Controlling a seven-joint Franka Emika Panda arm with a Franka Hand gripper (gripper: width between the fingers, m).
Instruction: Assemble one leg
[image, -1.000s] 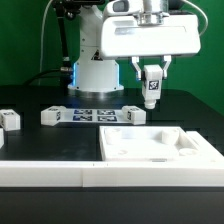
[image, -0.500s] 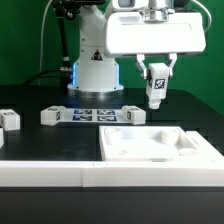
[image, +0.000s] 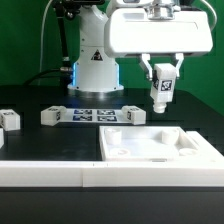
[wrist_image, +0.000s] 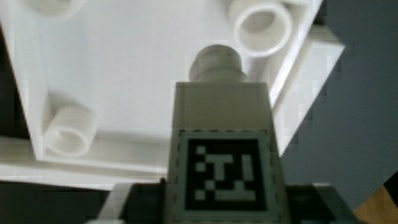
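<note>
In the exterior view, the pincer is clamped on the leg, its two fingers pressing the upper part of the post from either side. The leg hangs in the air, slightly tilted, with its tag facing the camera. It is above the far part of the big white panel, which lies flat on the black counter, and touches neither of them. The marker board lies toward the exterior view's left of the leg, and a second, similar post stands well apart at that view's left edge. So picking up looks done; lining up, lowering and fixing the leg are left.

In the wrist view, the leg fills the middle, and the peg at its free end points at the panel. Three round sockets show, one just beside the peg's tip and two further off. All appear empty. The peg seems aimed near the first socket but not yet over it, though the close, blurred view makes that hard to judge. No leg looks fitted so far.
</note>
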